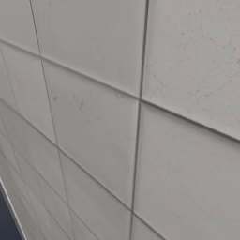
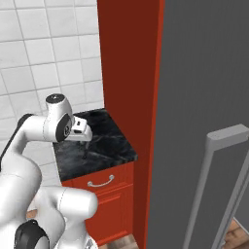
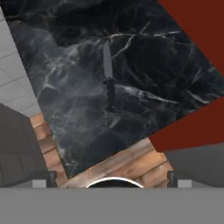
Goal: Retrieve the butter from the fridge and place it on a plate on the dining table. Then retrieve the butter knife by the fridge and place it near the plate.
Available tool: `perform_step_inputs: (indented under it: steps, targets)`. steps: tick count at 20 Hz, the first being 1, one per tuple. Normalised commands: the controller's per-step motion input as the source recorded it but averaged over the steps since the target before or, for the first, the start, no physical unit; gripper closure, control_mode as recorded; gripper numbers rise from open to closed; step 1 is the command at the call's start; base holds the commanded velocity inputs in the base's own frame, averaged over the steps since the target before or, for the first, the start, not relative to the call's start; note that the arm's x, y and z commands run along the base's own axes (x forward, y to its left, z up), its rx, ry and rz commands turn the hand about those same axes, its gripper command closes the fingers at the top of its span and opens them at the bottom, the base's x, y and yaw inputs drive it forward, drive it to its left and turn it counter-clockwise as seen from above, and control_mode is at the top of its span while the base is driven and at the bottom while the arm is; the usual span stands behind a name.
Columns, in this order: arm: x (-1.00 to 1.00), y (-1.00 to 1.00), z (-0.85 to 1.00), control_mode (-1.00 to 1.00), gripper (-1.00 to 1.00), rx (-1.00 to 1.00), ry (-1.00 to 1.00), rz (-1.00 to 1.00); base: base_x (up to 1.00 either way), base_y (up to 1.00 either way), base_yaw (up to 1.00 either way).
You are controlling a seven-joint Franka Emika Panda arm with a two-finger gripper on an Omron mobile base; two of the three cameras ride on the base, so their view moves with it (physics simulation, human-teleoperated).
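Observation:
The butter knife (image 3: 109, 78), thin and dark grey, lies flat on a small black marble counter (image 2: 109, 146) just left of the fridge (image 2: 204, 73). My gripper (image 3: 111, 177) hovers above the counter, looking down on the knife, which lies ahead of the fingertips (image 3: 51, 176) and apart from them. The jaws stand wide open with nothing between them. In the right base view the gripper (image 2: 84, 146) hangs over the counter's left part. The fridge door is shut. The butter, the plate and the dining table are out of view.
A tall red panel (image 2: 129, 73) stands between the counter and the fridge. Below the counter is a red drawer with a curved handle (image 2: 101, 182). White wall tiles (image 1: 93, 117) back the counter. Wooden floor (image 3: 127, 164) lies beyond its front edge.

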Motion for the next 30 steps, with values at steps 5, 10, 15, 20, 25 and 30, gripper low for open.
perform_step_inputs:
  steps: [5, 10, 15, 20, 25, 30]
  targets:
    - [0.84, 0.10, -0.49, -1.00, -1.00, -0.04, 0.00, -0.08, 0.00, 0.00, 0.00]
    - [0.47, 0.00, -0.60, -1.00, -1.00, -0.02, 0.00, -0.02, 0.00, 0.00, 0.00]
    - [0.19, 0.01, -0.40, -1.00, -1.00, 0.00, 0.01, 0.03, 0.00, 0.00, 0.00]
    - [0.15, 0.00, -0.54, -1.00, -1.00, 0.00, 0.10, 0.07, 0.00, 0.00, 0.00]
    - [0.11, 0.04, -0.37, -1.00, -1.00, 0.00, 0.09, 0.10, 0.00, 0.00, 0.00]
    - [0.38, 0.15, -0.24, -1.00, -1.00, 0.00, 0.07, 0.04, 0.00, 0.00, 0.00]
